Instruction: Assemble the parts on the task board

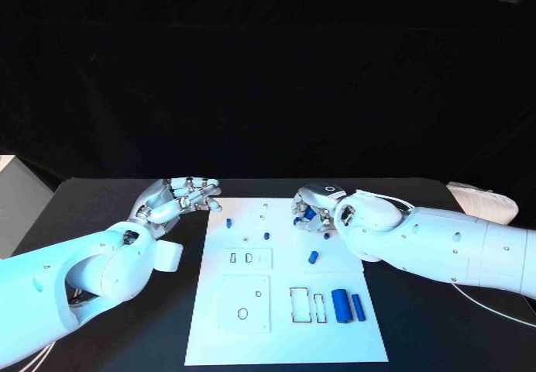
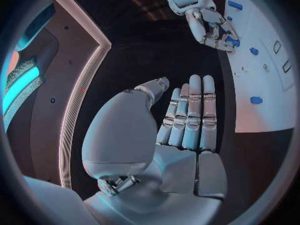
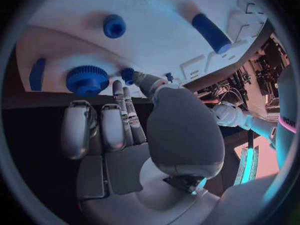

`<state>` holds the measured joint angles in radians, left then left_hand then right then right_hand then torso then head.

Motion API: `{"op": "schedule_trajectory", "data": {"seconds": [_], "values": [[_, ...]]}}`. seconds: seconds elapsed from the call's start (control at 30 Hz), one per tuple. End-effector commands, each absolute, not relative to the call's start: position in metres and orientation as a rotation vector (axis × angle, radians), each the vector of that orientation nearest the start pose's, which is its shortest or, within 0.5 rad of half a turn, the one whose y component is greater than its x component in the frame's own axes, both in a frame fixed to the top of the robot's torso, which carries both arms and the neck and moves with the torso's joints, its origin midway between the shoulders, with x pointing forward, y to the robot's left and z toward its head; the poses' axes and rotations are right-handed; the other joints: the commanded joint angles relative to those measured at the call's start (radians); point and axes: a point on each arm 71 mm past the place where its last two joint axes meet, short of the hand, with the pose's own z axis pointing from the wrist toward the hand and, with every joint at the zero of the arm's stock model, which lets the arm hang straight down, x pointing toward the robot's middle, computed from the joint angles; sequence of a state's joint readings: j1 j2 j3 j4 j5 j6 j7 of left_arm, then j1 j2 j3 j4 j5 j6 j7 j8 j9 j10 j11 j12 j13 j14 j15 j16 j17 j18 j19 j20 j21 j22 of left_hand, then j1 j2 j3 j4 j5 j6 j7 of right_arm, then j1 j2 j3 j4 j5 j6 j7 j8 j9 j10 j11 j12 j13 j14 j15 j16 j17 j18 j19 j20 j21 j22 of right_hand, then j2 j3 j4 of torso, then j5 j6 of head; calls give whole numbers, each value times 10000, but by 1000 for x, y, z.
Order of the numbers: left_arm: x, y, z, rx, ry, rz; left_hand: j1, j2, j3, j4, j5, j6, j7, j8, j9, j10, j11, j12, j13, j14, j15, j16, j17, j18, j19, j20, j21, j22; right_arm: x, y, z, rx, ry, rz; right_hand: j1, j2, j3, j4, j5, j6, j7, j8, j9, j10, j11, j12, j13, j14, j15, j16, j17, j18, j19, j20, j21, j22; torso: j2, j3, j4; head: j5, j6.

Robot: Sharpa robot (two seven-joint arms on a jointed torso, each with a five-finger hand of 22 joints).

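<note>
The white task board (image 1: 224, 341) lies in the middle of the black table. My right hand (image 1: 315, 208) hovers over its far right part and pinches a small blue part (image 3: 128, 75) between thumb and a finger, close to a blue gear (image 3: 87, 80) on the board (image 3: 156, 15). My left hand (image 1: 179, 198) is at the board's far left corner, holding nothing, with its fingers (image 2: 190, 115) straight and side by side. Small blue pieces sit at the far left (image 1: 229, 222), beside it (image 1: 268, 232) and mid-right (image 1: 314, 256). A thick blue cylinder (image 1: 341, 304) and a slim one (image 1: 358, 306) lie near right.
Rectangular slots (image 1: 300, 304) and a raised plate with an oval hole (image 1: 244, 313) mark the board's near half. A white object (image 1: 486, 201) lies at the table's far right edge. Black table (image 1: 111, 201) surrounds the board.
</note>
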<state>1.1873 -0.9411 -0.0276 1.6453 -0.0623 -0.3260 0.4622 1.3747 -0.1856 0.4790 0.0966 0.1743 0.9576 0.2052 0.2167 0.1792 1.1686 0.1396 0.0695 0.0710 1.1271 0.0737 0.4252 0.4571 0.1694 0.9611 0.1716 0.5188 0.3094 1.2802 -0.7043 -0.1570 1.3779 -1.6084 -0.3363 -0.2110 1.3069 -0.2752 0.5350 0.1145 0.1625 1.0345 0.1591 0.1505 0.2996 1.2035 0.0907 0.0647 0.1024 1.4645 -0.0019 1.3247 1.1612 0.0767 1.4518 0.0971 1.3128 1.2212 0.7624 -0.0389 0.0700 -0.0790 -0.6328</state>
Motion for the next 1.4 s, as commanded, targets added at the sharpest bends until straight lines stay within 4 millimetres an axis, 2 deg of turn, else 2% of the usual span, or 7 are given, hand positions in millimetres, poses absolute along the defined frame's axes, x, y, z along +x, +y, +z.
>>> {"op": "schedule_trajectory", "data": {"seconds": [0.03,0.4,0.67,0.87,1.1,1.17,1.4], "values": [[465,219,-162,-10013,13769,-16177,-115,-24,20,39,-39,-86,-1,-38,13,-84,-4,-48,0,-59,18,58,9,52,-69,0,46,16,513,-176,-194,-3280,16323,4160,102,16,1,-2,40,82,-22,48,14,77,-36,27,12,357,33,61,-23,-77,-16,28,19,11,36,-5,13,12,-1],[465,218,-162,-10033,13820,-16172,-140,-20,17,55,-38,-106,7,-47,12,-106,3,-49,1,-70,23,76,33,54,-87,7,67,32,511,-173,-197,-3277,16373,4266,173,111,114,19,105,228,-90,130,88,283,-101,54,35,348,-13,108,-44,-96,6,1,135,171,79,-18,10,-17,-157],[465,219,-162,-10054,13818,-16118,-135,14,38,61,-32,-118,9,-51,14,-129,5,-48,3,-82,24,99,62,59,-107,12,96,53,511,-174,-196,-3026,16071,4347,550,448,546,-196,136,603,-296,422,361,857,-313,124,177,370,-188,258,10,-157,102,-143,424,565,104,-26,8,-25,-141],[465,220,-162,-10065,13816,-16087,-126,34,52,60,-29,-122,10,-52,16,-137,5,-45,5,-91,24,110,77,62,-117,14,112,64,509,-175,-191,-2711,15524,4513,805,652,710,-536,118,926,-441,739,684,1299,-486,207,361,367,-328,307,-25,-228,222,-270,714,961,114,-29,32,15,-94],[466,221,-162,-10087,13827,-16041,-111,50,65,48,-33,-129,13,-53,19,-149,4,-40,8,-62,15,157,115,76,-103,10,168,99,505,-173,-187,-2475,15190,4655,730,646,691,-602,88,932,-466,822,826,1380,-509,185,439,359,-353,313,-64,-300,349,-304,977,1318,124,-32,31,96,-88],[466,221,-163,-10089,13834,-16041,-121,52,48,27,-42,-144,5,-50,36,-177,-21,-25,21,180,-53,496,340,115,130,-50,585,340,505,-172,-185,-2388,15086,4671,706,637,685,-599,90,922,-469,825,840,1379,-510,175,447,355,-354,304,-88,-309,363,-306,1006,1358,117,-37,32,109,27],[467,221,-163,-10097,13830,-16016,-157,24,76,28,-41,-173,2,-50,64,-208,-16,-22,33,-47,-53,729,569,90,122,-109,1159,718,507,-171,-179,-2008,14647,4585,672,628,683,-595,87,899,-471,828,864,1369,-510,155,458,347,-354,291,-121,-324,391,-309,1063,1434,137,-36,27,106,158]]}}
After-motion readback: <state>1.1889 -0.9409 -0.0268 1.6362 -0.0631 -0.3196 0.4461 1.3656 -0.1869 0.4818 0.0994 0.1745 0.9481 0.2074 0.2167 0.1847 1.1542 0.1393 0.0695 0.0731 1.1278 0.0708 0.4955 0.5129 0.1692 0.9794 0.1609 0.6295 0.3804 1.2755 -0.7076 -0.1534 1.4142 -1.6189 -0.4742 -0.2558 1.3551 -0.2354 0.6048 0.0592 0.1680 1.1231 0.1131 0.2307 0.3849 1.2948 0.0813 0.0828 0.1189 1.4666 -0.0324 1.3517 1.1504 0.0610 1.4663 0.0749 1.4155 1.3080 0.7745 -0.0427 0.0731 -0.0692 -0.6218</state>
